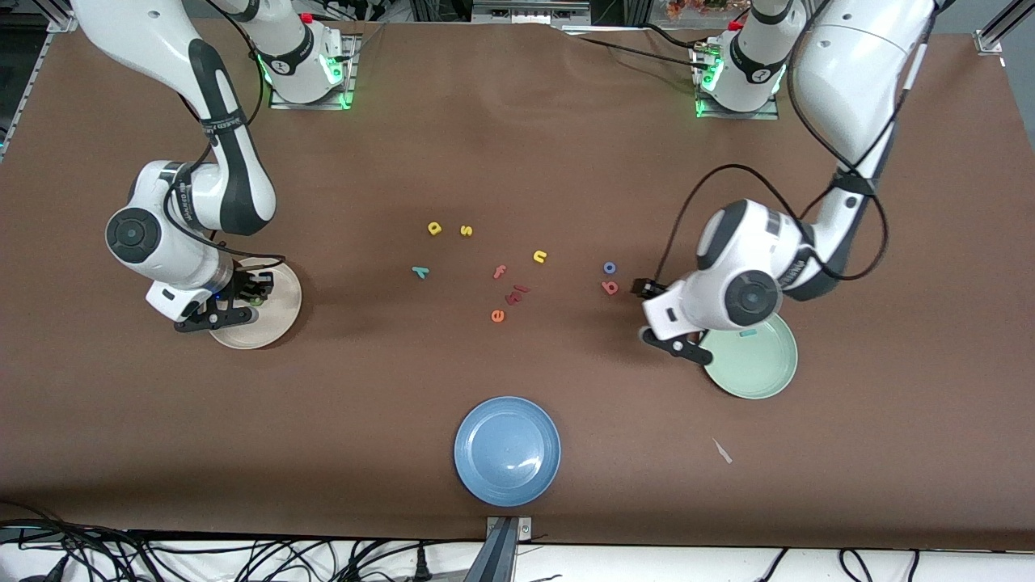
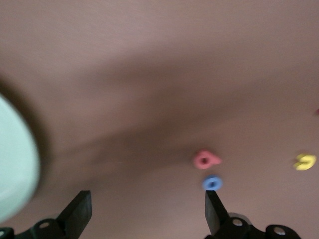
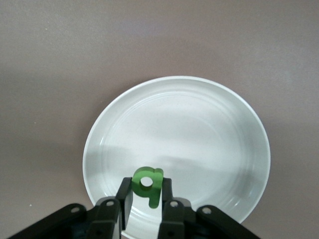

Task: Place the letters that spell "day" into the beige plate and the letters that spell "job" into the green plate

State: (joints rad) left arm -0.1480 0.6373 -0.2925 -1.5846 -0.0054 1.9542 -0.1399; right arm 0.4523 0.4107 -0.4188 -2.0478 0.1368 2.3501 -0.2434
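The blue plate, round, glossy and raised at the rim, lies low in the middle of the front view on the brown matte bench. Higher up, toward the left arm's end, sits the pale green plate with a thin teal j lying in it. The left end effector hangs over the bench just beside that plate's rim, its black fingers spread wide with nothing between them. Near it on the bench lie the blue ring-shaped o and the salmon-red b, just beside each other.

At mid-frame the other small foam letters are scattered: yellow a, yellow s, teal y, salmon f, yellow n and orange e.

Toward the right arm's end lies the cream-beige plate, smooth with faint concentric rings. The right end effector is over it, its fingers clamped on the dark green d, held above the plate's inner edge.
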